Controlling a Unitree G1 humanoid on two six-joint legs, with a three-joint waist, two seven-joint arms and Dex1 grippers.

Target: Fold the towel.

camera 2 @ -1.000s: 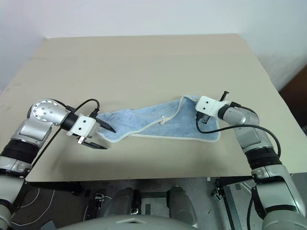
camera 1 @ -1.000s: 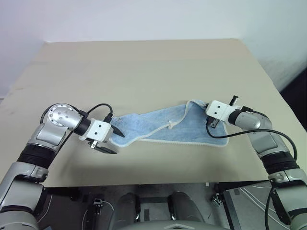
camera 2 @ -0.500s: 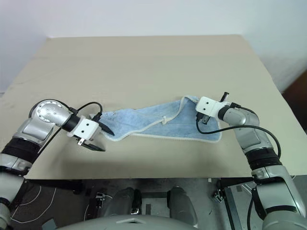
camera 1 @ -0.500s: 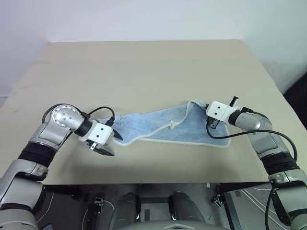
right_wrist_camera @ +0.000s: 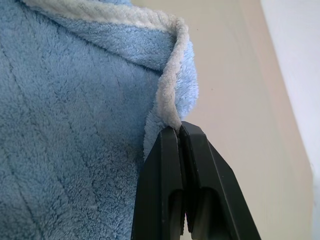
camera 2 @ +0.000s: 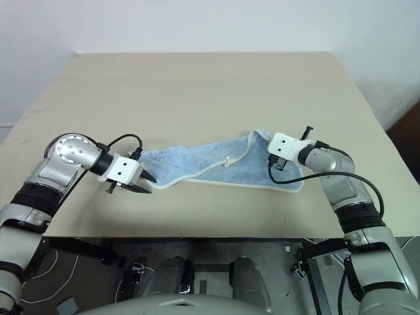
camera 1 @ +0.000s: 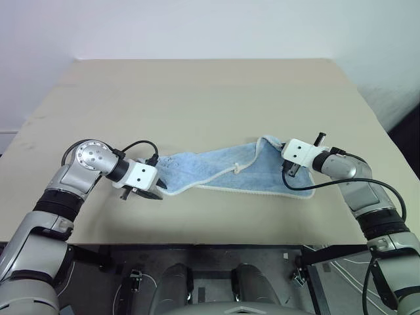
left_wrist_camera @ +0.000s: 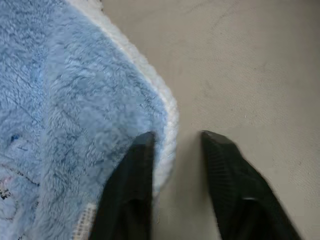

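Observation:
The light blue towel [camera 1: 223,172] lies stretched and partly bunched across the near part of the table, its white edging [left_wrist_camera: 167,107] along the front and a white loop tag [camera 1: 235,170] near the middle. My left gripper [left_wrist_camera: 177,137] is low at the towel's left end. Its jaws stand narrowly apart, one finger [left_wrist_camera: 137,160] on the cloth and the other [left_wrist_camera: 225,160] on the bare table, with the white edge between them. My right gripper [right_wrist_camera: 178,127] is shut on the white-edged right corner [camera 1: 289,169], holding it slightly raised.
The beige table [camera 1: 197,98] stretches bare behind the towel up to a pale wall. Its front edge [camera 1: 216,244] runs close below both arms. Black cables loop off both wrists.
My left gripper has slid in and down onto the towel's left end, and its fingers have narrowed around the edge. The right gripper has kept still on its corner.

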